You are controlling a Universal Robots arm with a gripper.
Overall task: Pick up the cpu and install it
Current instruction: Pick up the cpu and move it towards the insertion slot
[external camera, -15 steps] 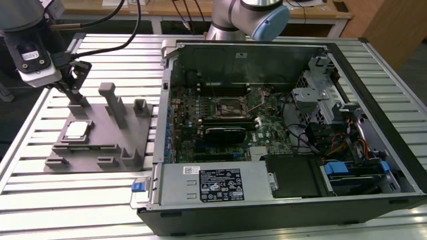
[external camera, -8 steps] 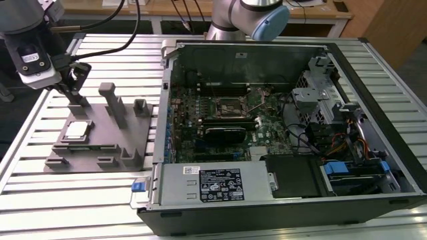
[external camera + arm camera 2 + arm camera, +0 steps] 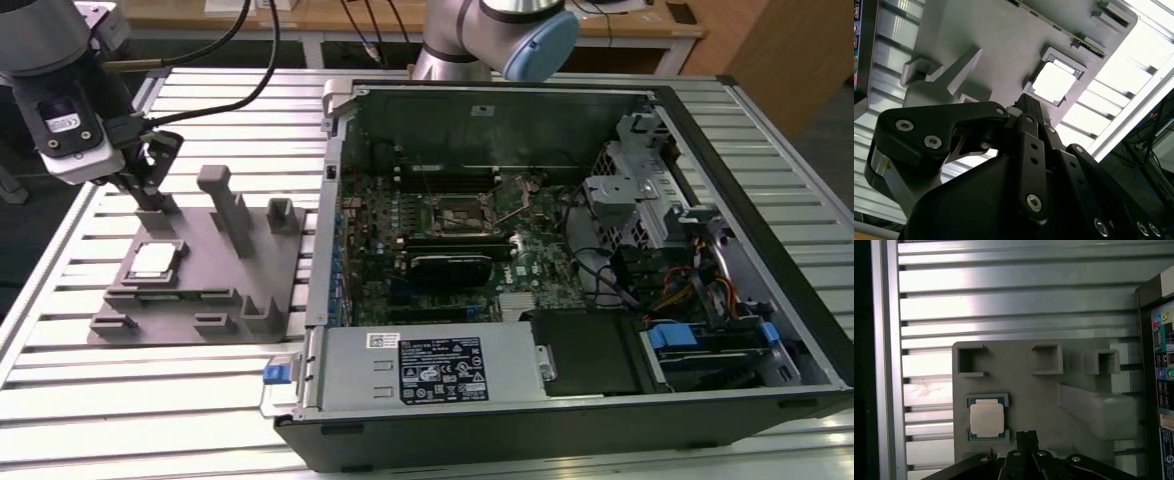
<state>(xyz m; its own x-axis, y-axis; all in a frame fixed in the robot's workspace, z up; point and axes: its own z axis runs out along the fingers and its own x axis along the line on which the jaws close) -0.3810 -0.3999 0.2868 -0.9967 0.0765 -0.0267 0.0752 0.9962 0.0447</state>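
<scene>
Entry one: one grey fixture plate (image 3: 200, 265) on the slatted table (image 3: 134, 400), with a shallow recess holding the one cpu (image 3: 151, 260), which lies flat with its metal top up. Entry two: one open computer case (image 3: 747, 140) at the exterior view's right, containing one motherboard (image 3: 534, 265) with one black socket (image 3: 463, 212) in its metal frame. Entry three: my one gripper (image 3: 139, 185) hangs over the plate near the cpu, apart from it, and it is clenched.

Silver-grey arm (image 3: 454, 40) is carrying a pale blue joint cap (image 3: 541, 45), and black cables (image 3: 274, 40) are looping off the wrist. The hand (image 3: 1026, 107) is showing matte black linkage plates, with silver screw heads (image 3: 1034, 202) glinting.
</scene>
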